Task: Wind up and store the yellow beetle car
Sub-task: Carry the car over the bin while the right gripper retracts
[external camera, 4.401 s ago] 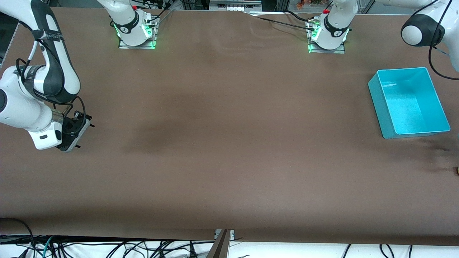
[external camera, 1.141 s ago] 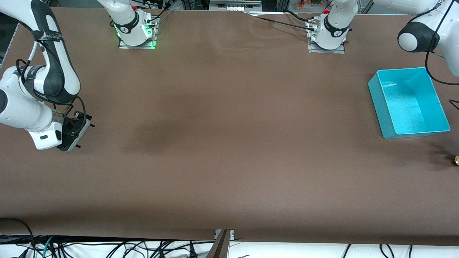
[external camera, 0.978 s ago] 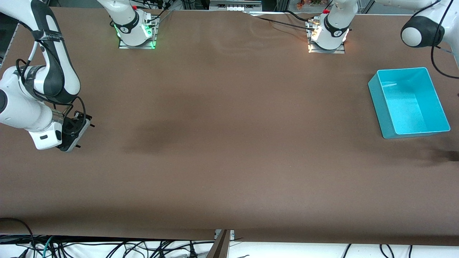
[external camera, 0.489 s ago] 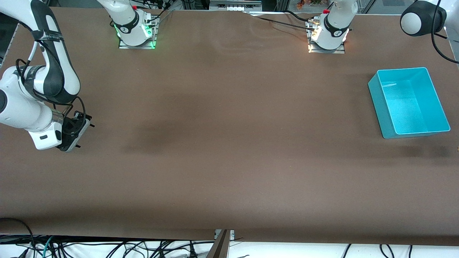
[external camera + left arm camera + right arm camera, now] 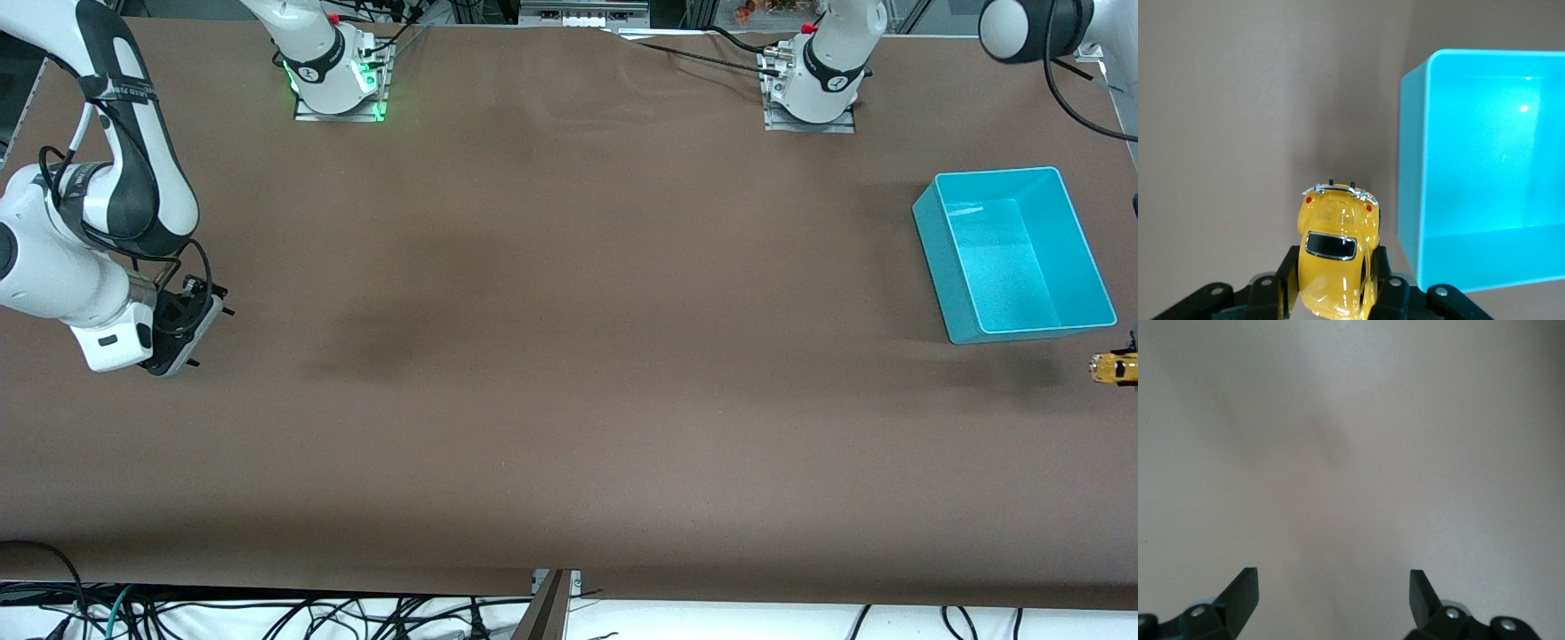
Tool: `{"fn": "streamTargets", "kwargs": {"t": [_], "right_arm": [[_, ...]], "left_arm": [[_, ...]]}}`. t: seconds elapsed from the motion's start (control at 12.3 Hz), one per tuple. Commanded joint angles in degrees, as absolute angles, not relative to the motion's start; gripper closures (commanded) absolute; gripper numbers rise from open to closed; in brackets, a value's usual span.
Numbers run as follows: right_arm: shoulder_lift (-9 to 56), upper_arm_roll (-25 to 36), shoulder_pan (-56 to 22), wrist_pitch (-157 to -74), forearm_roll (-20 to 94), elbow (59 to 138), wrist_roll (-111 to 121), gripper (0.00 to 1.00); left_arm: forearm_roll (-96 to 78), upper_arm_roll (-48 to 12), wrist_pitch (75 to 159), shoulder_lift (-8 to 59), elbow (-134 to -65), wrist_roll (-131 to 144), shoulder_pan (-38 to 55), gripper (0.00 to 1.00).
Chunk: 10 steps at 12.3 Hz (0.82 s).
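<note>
**A:** Where is the toy car?

**B:** My left claw (image 5: pixel 1336 293) is pinching the yellow beetle car (image 5: pixel 1336 257) by its sides, one black finger pressed against each flank. In the left wrist view the car sits low in the middle of the frame. It is up in the air over the brown table (image 5: pixel 569 356), just beside the outer wall of the cyan bin (image 5: pixel 1485 180), not over its opening. In the front view only a sliver of the car (image 5: pixel 1116 368) shows, at the right edge of the frame, just below the bin's (image 5: pixel 956 267) lower right corner.

**A:** And the bin?

**B:** It stands on the table at the left arm's end, in the right part of the front view.

**A:** Your other arm?

**B:** It waits. My right claw (image 5: pixel 182 333) hangs at the left edge of the front view, high over bare table. In the right wrist view its fingers (image 5: pixel 1241 590) are spread wide apart with only table between them.
</note>
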<state>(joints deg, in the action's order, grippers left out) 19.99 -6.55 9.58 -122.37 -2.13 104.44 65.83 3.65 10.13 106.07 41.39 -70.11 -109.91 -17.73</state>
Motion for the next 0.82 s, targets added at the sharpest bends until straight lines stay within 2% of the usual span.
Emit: {"fn": "streamTargets", "kwargs": {"t": [0.0,0.41,0.57,0.73], "right_arm": [[20.4,-6.8,9.7,-121.2,-2.6,102.9,65.2,0.0],[20.9,-6.8,9.4,-121.2,-2.5,101.3,65.0,0.0],[21.8,-6.8,9.3,-121.1,-2.5,99.3,61.3,0.0],[22.0,-6.8,9.1,-121.2,-2.5,97.7,53.5,0.0]], "left_arm": [[10.1,11.0,115.5,24.6,-97.3,-100.4,-14.4,1.0],[21.9,10.9,120.2,4.9,-123.1,-84.1,-10.9,1.0],[25.2,11.1,129.3,1.5,-133.4,-84.4,-11.2,1.0],[27.3,11.4,135.5,1.4,-137.5,-84.5,-11.3,1.0]]}}
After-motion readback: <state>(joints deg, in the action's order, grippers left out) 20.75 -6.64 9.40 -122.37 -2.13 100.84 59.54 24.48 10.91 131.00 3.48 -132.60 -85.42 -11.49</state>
